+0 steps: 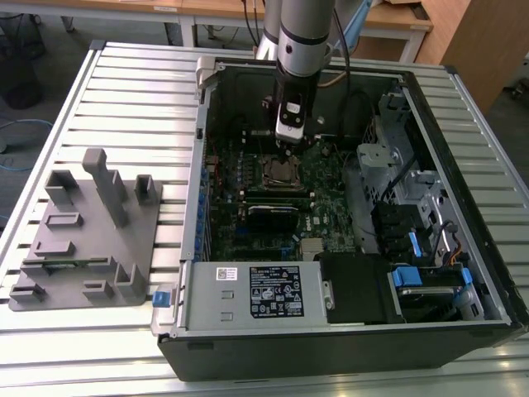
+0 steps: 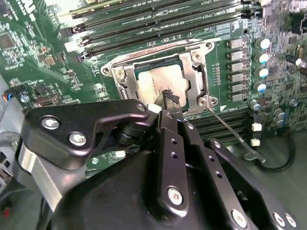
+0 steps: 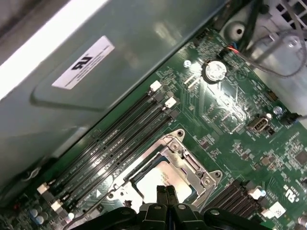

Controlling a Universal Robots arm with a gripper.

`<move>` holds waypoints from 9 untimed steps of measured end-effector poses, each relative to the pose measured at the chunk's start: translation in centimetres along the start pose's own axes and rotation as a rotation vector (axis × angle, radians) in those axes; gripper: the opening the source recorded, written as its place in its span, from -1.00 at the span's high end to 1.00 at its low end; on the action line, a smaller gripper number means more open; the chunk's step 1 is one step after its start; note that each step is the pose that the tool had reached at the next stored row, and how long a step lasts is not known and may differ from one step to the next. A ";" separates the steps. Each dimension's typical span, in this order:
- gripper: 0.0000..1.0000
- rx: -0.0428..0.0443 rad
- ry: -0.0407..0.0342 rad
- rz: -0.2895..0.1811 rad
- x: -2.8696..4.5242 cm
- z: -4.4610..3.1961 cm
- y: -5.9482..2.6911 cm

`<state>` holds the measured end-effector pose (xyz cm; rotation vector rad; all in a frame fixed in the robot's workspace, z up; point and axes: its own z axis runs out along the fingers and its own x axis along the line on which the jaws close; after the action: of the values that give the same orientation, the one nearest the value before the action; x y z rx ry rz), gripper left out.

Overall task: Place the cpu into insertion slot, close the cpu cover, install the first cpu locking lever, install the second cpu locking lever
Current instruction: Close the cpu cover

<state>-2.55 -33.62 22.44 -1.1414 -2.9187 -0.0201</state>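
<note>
Gripper [image 1: 286, 145], slim black fingers [image 3: 162, 194] pressed together, hangs at twelve o'clock of the shiny square-framed cpu cover [image 1: 281, 172] in the exterior view, with the dull grey cpu [image 2: 156, 81] inside.

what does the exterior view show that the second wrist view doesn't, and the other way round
Exterior view: the grey fixture beside the case, and the power supply. Second wrist view: the thin lever sticking out at an angle, and the capacitors. Both: the gripper over the cpu, which shows through the window of the cover.
</note>
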 end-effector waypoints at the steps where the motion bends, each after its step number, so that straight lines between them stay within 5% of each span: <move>1: 0.80 0.0000 0.0000 -0.008 0.00 0.01 0.00; 9: 0.80 -0.0001 0.0001 -0.013 0.00 0.01 0.00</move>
<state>-2.55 -33.61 22.43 -1.1229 -2.9259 -0.0203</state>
